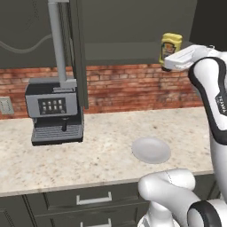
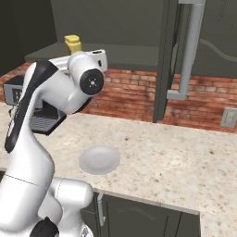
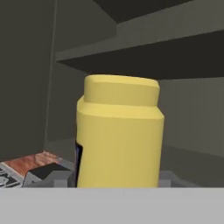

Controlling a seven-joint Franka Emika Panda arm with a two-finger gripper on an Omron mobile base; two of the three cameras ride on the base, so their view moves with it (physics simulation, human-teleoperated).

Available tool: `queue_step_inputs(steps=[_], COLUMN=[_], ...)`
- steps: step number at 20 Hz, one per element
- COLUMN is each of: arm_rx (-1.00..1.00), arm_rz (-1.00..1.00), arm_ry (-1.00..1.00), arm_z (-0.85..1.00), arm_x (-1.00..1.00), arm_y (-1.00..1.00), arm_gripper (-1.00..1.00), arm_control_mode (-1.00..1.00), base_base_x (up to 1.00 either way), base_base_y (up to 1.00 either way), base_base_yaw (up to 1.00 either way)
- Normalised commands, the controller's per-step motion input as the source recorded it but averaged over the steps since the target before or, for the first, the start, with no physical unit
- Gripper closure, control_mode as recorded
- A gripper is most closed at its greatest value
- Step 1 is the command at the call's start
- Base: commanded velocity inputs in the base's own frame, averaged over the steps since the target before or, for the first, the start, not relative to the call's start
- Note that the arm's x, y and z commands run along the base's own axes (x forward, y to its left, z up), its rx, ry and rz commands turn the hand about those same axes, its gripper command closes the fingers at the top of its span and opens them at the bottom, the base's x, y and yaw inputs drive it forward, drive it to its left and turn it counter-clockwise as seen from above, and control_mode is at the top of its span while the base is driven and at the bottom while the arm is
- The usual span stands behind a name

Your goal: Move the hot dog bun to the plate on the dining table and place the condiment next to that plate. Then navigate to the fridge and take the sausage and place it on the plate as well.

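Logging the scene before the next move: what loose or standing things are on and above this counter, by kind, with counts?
Yellow condiment bottle: 1, held in the gripper in front of the open cabinet
Plate: 1, bare, on the counter
Coffee machine: 1, against the brick wall
Total: 3
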Motion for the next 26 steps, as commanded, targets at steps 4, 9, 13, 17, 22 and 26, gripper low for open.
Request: queue_step_inputs(steps=[4,9,13,17,22,26], arm_rx=[0.0,0.0,0.0,0.0,0.0,0.0], arm_rz=[0.02,0.01,0.0,0.0,0.0,0.0], arm_ry=[0.0,0.0,0.0,0.0,0.0,0.0], arm_z=[0.0,0.0,0.0,0.0,0.0,0.0], arm_x=[-0.85,-0.37,0.0,0.0,0.0,0.0], arm_y=[0.31,0.1,0.0,0.0,0.0,0.0], arm_gripper=[1.0,1.0,1.0,1.0,1.0,1.0], arm_control_mode=[-1.0,1.0,1.0,1.0,1.0,1.0], base_base_x=[0.0,-0.58,-1.0,-1.0,-0.73,-0.58], base_base_y=[0.0,0.19,0.39,0.51,0.65,0.66], base_base_yaw=[0.0,0.04,0.12,0.29,0.51,0.56])
